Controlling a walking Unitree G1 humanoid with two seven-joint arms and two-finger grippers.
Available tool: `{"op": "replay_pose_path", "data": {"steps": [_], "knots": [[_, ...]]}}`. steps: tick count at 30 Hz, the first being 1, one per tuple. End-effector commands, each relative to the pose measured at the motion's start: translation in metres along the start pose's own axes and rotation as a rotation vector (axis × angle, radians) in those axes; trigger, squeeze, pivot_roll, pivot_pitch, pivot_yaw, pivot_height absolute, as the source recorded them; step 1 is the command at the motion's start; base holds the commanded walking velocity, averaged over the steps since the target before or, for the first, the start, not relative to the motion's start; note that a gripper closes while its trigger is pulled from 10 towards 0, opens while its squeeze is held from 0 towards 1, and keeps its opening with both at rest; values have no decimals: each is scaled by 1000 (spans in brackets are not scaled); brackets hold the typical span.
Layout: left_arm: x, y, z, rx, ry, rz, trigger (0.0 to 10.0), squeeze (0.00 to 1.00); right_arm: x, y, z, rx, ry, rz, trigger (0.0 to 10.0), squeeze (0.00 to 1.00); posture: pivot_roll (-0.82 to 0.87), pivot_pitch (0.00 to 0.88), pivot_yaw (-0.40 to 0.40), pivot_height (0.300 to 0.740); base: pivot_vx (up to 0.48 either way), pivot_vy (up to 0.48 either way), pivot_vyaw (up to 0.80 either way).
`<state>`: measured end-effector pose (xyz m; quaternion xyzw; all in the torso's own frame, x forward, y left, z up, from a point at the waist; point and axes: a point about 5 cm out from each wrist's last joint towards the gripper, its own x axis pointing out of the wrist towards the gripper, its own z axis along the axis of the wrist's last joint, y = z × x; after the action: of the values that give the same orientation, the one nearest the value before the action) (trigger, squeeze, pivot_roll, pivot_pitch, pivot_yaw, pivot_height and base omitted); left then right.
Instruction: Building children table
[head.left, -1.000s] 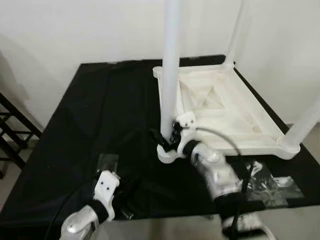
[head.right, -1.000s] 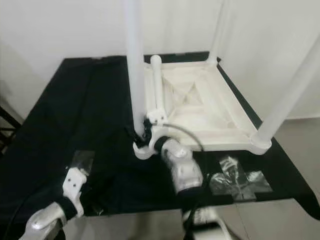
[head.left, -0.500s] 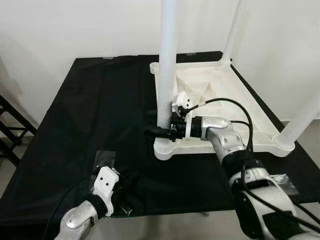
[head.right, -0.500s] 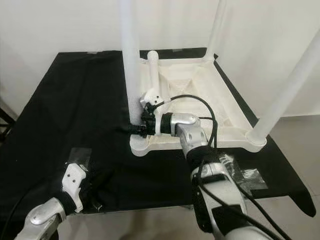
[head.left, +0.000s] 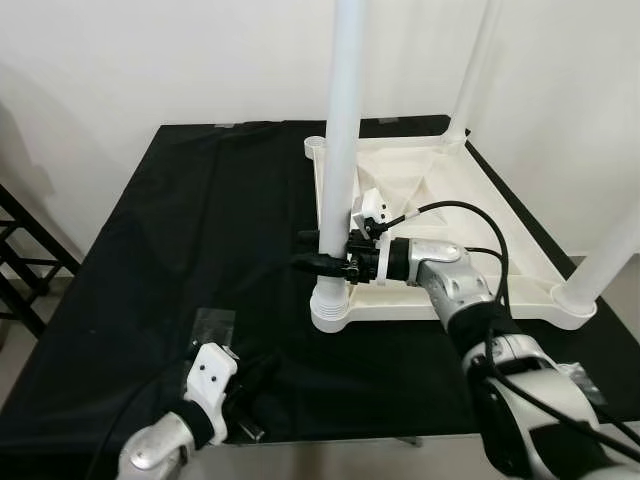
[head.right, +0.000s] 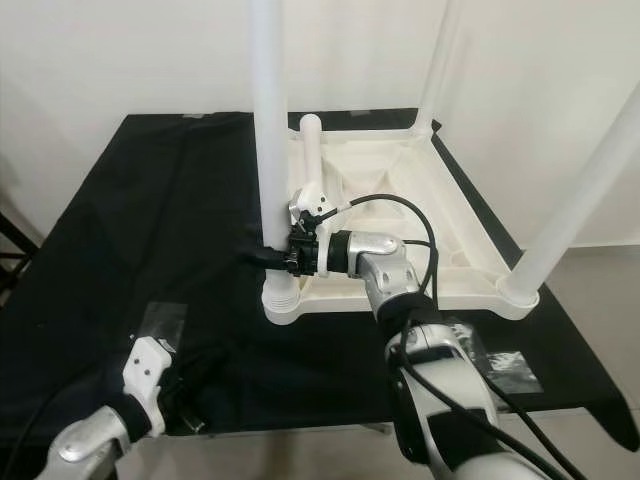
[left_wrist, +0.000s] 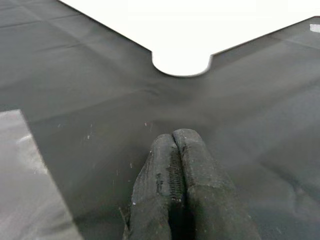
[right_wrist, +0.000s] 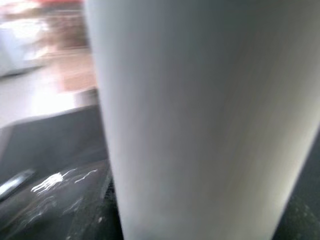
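A white tabletop (head.left: 470, 215) lies upside down on a black cloth (head.left: 180, 250) covering a stand, close to a plain white wall (head.left: 150, 60). Its legs stand upright. The right gripper (head.left: 318, 262) is clamped on the near left leg (head.left: 340, 150), low down by the corner socket. The left gripper (left_wrist: 174, 175) rests on the cloth near the front edge, fingers pressed together, beside a patch of clear tape (head.left: 213, 325).

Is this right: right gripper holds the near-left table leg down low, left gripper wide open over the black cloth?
Not quite. The left gripper is shut; the left wrist view shows its fingers pressed together above the black cloth. The rest holds: the right gripper grips the near-left table leg low down.
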<state>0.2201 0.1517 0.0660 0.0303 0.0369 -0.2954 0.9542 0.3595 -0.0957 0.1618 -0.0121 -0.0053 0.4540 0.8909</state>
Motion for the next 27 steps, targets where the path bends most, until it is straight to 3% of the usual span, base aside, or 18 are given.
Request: {"op": "replay_pose_path", "data": {"steps": [1,2,3,4,5,8,9,12,13,14,15,16,17,19,23,24,26,27], "knots": [[-3,-1,0,0,0,3,10000,0,-23,9,-52,85,187,-403,0,0,17,59,-23,740,0,0,0],[-4,0,0,-1,1,2,10000,0,-31,30,-69,130,217,-531,0,0,11,64,-9,740,0,0,0],[-4,0,0,-1,1,2,10000,0,-31,30,-69,130,217,-531,0,0,11,64,-9,740,0,0,0],[-4,1,0,-1,5,-2,10000,0,-37,55,-84,156,249,-622,0,0,11,66,-6,740,0,0,0],[-3,1,0,5,8,-7,10000,0,-34,57,-86,166,249,-608,0,0,4,60,7,740,0,0,0],[-3,1,-1,6,13,-14,10000,0,-29,50,-83,143,238,-602,0,0,11,54,2,740,0,0,0],[-3,2,-1,-1,14,-15,10000,0,-26,39,-75,101,222,-612,0,0,12,50,1,740,0,0,0],[-3,2,-1,-2,14,-15,10000,0,-25,36,-73,92,219,-617,0,0,12,50,1,740,0,0,0],[-3,4,-1,8,14,-1,10000,0,-21,32,-67,77,232,-661,3882,0,27,47,-1,740,0,0,0],[-3,4,-1,11,13,6,10000,0,-21,32,-64,64,246,-692,3882,0,27,47,-1,740,0,0,0],[-3,5,-1,14,13,9,10000,0,-18,33,-58,81,219,-670,10000,0,28,47,-1,740,0,0,0],[-3,5,-1,14,13,9,10000,0,-18,33,-58,81,219,-670,10000,0,28,47,-1,740,0,0,0],[-3,5,-1,15,13,11,10000,0,-16,34,-54,95,198,-649,10000,1000,28,47,-1,740,0,0,0],[-3,5,-1,14,13,9,10000,0,-11,33,-40,110,129,-574,10000,1000,28,45,2,740,0,0,0],[-1,4,0,5,13,0,10000,0,2,30,-4,59,-14,-210,10000,1000,26,41,6,740,0,0,0],[-1,4,0,4,12,-2,10000,0,3,28,4,37,-37,-121,10000,114,25,40,7,740,0,0,0],[0,4,0,4,12,-3,10000,0,3,26,12,19,-55,-38,10000,114,25,40,7,740,0,0,0],[1,4,0,3,11,-4,10000,0,3,25,15,3,-54,22,10000,0,26,37,5,740,0,0,0]]}}
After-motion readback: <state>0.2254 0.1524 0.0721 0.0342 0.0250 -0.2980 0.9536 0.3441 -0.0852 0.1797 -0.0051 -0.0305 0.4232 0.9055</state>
